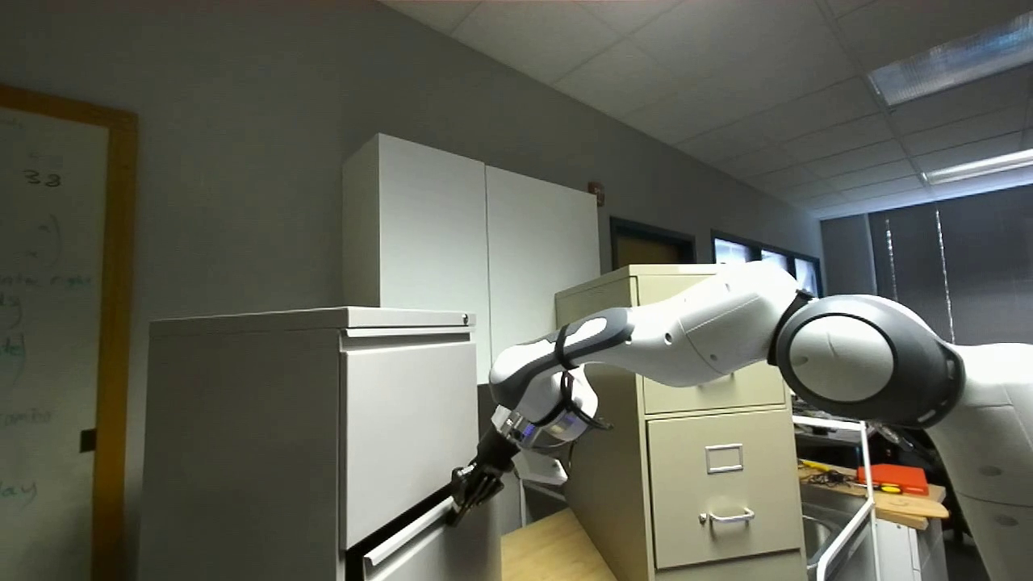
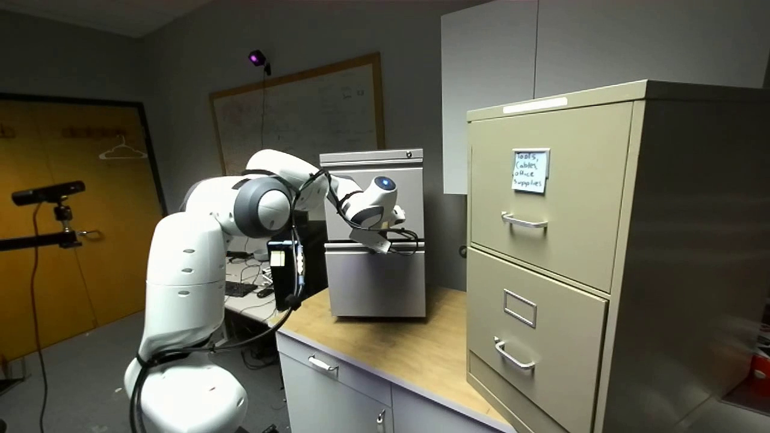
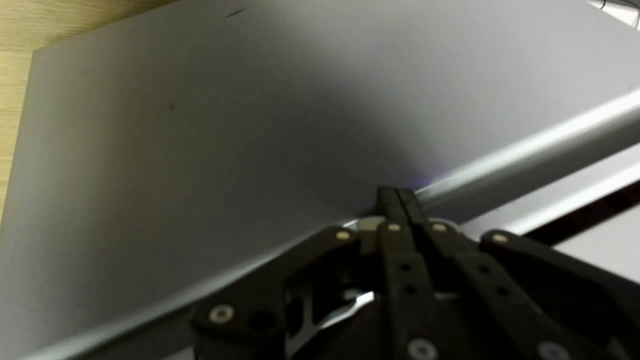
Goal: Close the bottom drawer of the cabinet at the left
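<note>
The light grey metal cabinet stands on a wooden counter and also shows in an exterior view. Its bottom drawer is pulled out a little, with a dark gap behind its top edge. The drawer's flat front also shows in an exterior view and fills much of the wrist view. My gripper is shut and empty, at the drawer front's top edge. In the wrist view its fingertips are together at the drawer's bright lip. I cannot tell if they touch it.
A taller beige filing cabinet with handles stands beside the arm on the same counter. White wall cupboards hang behind. A cable runs along the arm. A desk with a keyboard lies behind the arm.
</note>
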Tool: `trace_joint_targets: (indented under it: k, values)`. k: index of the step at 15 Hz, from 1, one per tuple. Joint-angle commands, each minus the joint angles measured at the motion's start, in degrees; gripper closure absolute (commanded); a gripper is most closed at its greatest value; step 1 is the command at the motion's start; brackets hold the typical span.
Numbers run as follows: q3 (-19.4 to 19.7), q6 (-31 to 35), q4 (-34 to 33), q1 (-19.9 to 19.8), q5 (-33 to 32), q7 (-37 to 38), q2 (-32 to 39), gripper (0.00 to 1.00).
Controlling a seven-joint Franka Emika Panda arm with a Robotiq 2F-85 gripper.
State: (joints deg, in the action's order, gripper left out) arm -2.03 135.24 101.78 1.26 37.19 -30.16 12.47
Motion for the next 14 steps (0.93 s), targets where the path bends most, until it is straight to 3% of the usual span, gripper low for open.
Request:
trace_joint_targets:
  k: [1,10,14]
  values:
    - [-2.4,-1.4,-8.0,-1.6,0.1,0.0,5.1,0.96]
    - [-4.6,-3.3,-16.4,-2.7,-1.7,1.0,11.6,0.96]
    - [-4.2,-4.8,-15.8,-2.7,-4.8,2.0,10.4,0.96]
